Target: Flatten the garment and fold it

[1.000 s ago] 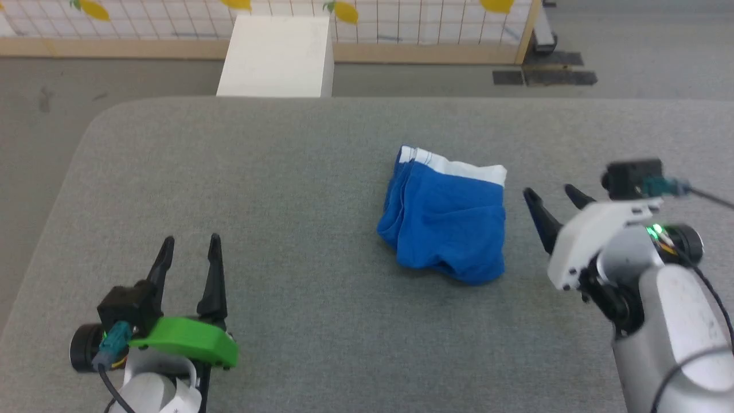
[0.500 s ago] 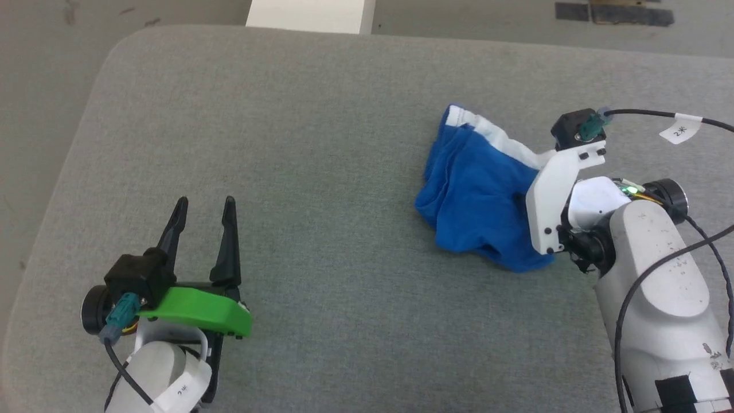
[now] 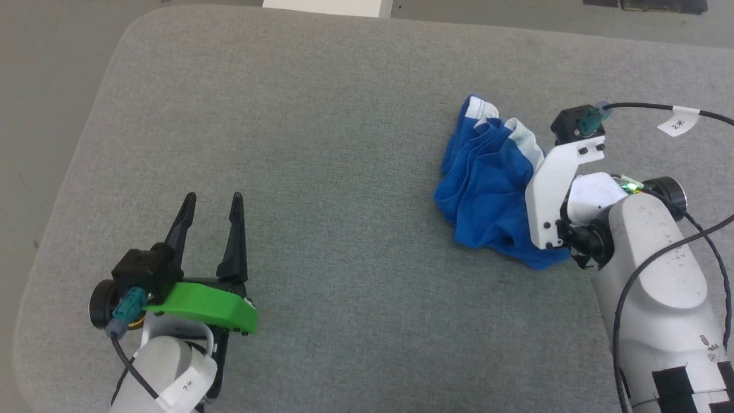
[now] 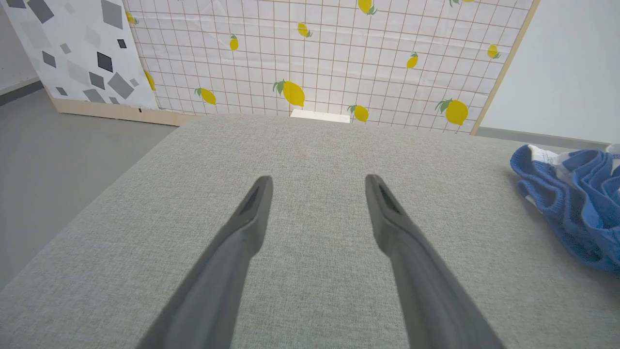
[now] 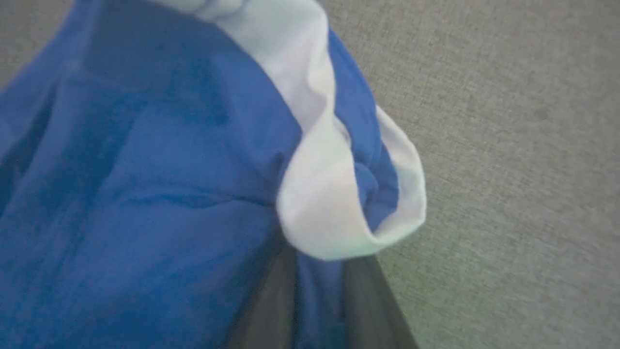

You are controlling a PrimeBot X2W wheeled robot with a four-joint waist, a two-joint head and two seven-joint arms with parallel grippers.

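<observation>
The garment (image 3: 487,189), bright blue with white trim, lies bunched on the right half of the grey table (image 3: 315,115). My right gripper (image 5: 317,295) is at its right edge, the two dark fingers (image 5: 271,310) close together with a fold of blue cloth and white trim between them. In the head view the fingers are hidden under the white wrist mount (image 3: 553,189). My left gripper (image 3: 213,201) hovers open over bare table at the lower left, far from the cloth. In the left wrist view, the left gripper (image 4: 318,179) holds nothing and the garment (image 4: 576,213) shows at the right edge.
A white box (image 3: 327,7) stands just beyond the table's far edge. A lemon-patterned grid screen (image 4: 315,58) stands behind it. The table's rounded left corner (image 3: 123,34) drops to grey floor. Bare table lies between the two arms.
The head camera has tilted down. My right gripper went from beside the garment onto its right edge and closed on it, bunching the cloth. The left gripper stays open in place.
</observation>
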